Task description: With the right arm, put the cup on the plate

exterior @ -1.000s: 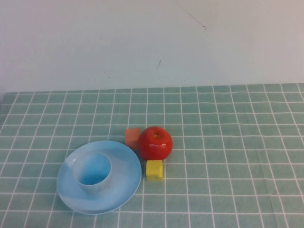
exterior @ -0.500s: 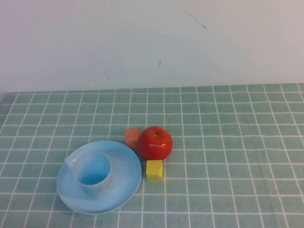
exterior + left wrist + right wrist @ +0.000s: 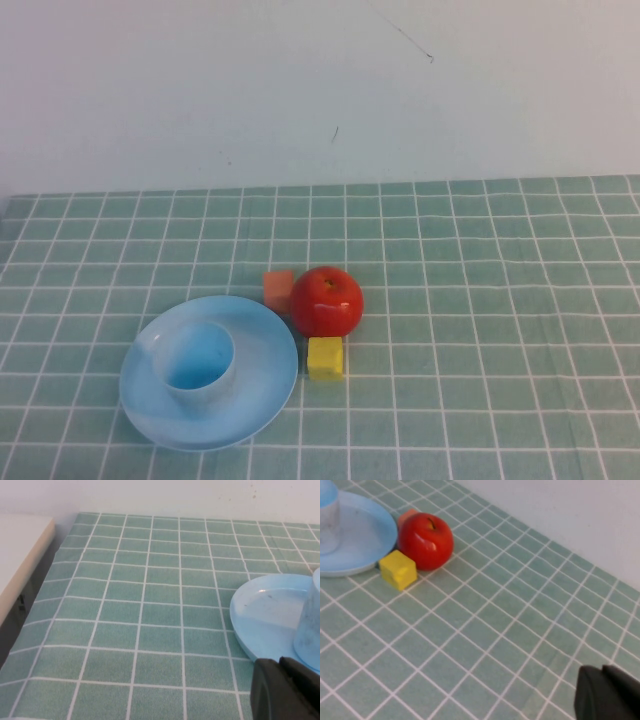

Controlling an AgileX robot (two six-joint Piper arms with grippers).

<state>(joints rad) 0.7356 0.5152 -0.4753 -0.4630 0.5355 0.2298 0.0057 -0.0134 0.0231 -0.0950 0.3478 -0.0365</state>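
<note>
Nothing has shifted since a moment ago: the cup (image 3: 198,361) stands upright on the plate (image 3: 262,392) near the desk's (image 3: 480,300) front-left corner. The right gripper (image 3: 607,694), jaws clenched on nothing, hangs over the bare right side, well apart from the apple (image 3: 326,300). The left gripper (image 3: 282,690) sits just beside the plate's rim, jaws pressed together.

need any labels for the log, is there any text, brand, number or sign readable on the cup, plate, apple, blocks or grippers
None: no text, brand, number or sign shows in any view.
cup: plain light blue.
plate: plain light blue.
apple: no sticker visible.
yellow block, orange block: blank faces.
left gripper, right gripper: plain black, both away from the cup.
</note>
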